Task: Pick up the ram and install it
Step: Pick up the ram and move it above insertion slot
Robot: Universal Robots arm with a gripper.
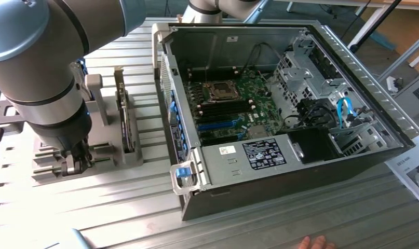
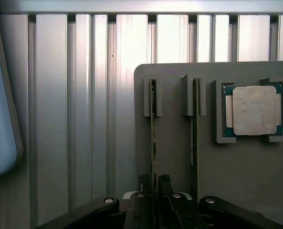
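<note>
The ram (image 2: 153, 138), a thin green board (seen edge-on, upright in the grey holder (image 2: 174, 143)), is between the fingers of the part-open gripper (image 2: 154, 186).

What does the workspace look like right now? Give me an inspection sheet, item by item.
Surface: ribbed metal table, bare parts clean.
Job's things: ram on edge in the grey fixture, the stick farther from the processor chip; second stick beside it; computer case open.
Clutter: paper by the case.
Gripper: gripper low at that ram's middle; whether it grips is unclear.
Cables: blue cables inside the case.
Surroundings: a hand at the table's edge.
</note>
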